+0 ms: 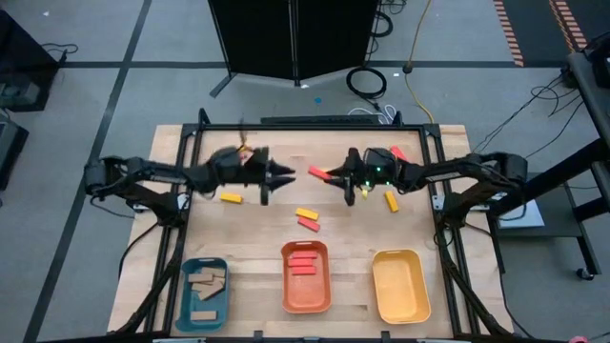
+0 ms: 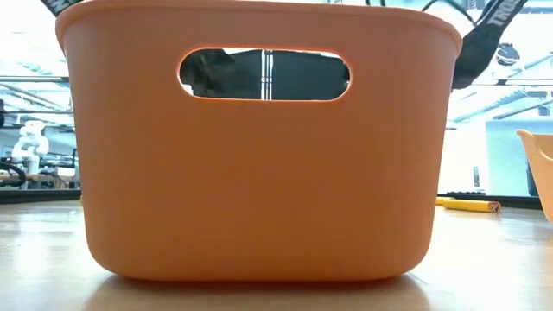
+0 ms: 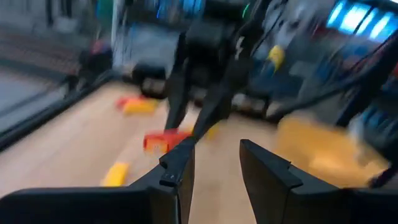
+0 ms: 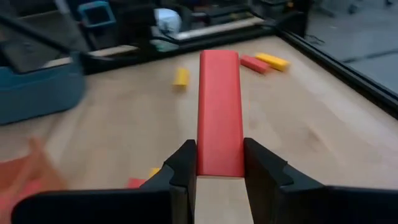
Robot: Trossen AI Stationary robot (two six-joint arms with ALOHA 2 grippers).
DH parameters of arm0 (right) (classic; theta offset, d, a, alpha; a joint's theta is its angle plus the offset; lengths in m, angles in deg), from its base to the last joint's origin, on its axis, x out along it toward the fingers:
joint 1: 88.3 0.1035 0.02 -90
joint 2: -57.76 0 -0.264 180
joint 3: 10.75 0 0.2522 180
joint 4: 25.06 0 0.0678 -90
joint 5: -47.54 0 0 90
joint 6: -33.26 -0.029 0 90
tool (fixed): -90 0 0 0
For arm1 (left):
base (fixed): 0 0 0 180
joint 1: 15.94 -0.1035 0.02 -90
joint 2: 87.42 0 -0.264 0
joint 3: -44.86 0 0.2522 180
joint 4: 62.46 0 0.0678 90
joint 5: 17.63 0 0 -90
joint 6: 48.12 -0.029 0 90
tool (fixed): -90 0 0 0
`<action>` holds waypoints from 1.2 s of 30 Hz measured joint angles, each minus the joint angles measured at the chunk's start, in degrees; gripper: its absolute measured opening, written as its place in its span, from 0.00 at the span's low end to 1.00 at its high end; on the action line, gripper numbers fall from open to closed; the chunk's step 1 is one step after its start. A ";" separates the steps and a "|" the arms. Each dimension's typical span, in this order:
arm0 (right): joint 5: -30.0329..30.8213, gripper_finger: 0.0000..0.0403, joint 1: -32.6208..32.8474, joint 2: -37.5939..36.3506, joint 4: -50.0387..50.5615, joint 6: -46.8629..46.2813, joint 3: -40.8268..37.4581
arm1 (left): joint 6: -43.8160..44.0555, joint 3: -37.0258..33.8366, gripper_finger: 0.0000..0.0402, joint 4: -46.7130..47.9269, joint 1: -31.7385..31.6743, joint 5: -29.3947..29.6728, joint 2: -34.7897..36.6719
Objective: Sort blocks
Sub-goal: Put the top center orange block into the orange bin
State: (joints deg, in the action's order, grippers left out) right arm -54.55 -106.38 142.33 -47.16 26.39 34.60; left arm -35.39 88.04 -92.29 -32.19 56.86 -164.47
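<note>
Light wood bench [image 1: 257, 252] w/ a dark frame round it. Along the near edge sit 3 trays in a row: blue tray [image 1: 204, 293] on the left w/ tan blocks inside, orange tray [image 1: 305, 276] in the middle w/ red blocks, yellow tray [image 1: 399, 284] on the right. Loose on the bare wood: 1 yellow block [image 1: 231, 198] left of centre, a yellow block [image 1: 306, 213] touching a red block [image 1: 310, 224] mid-bench, another yellow block [image 1: 391, 201] further right.

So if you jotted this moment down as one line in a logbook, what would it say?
right gripper: shut on red block, above table | left gripper: open, empty, mid-table | orange tray: red blocks inside
</note>
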 joint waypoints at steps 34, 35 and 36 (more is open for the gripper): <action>5.05 0.21 19.42 -3.38 -5.46 -4.28 -0.02 | -0.18 -1.01 0.70 -40.15 14.27 9.79 -15.44; 5.11 0.21 19.42 -3.38 -5.46 -3.91 -0.02 | 1.45 -1.01 0.71 -40.22 14.17 9.46 -15.44; 5.13 0.21 19.42 -3.38 -5.51 -3.34 -0.02 | 2.80 -1.01 0.71 -39.77 14.09 8.65 -15.44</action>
State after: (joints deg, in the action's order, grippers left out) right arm -49.42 -86.96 138.95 -52.67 23.04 34.58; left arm -32.59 87.03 -132.06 -18.10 65.51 -179.91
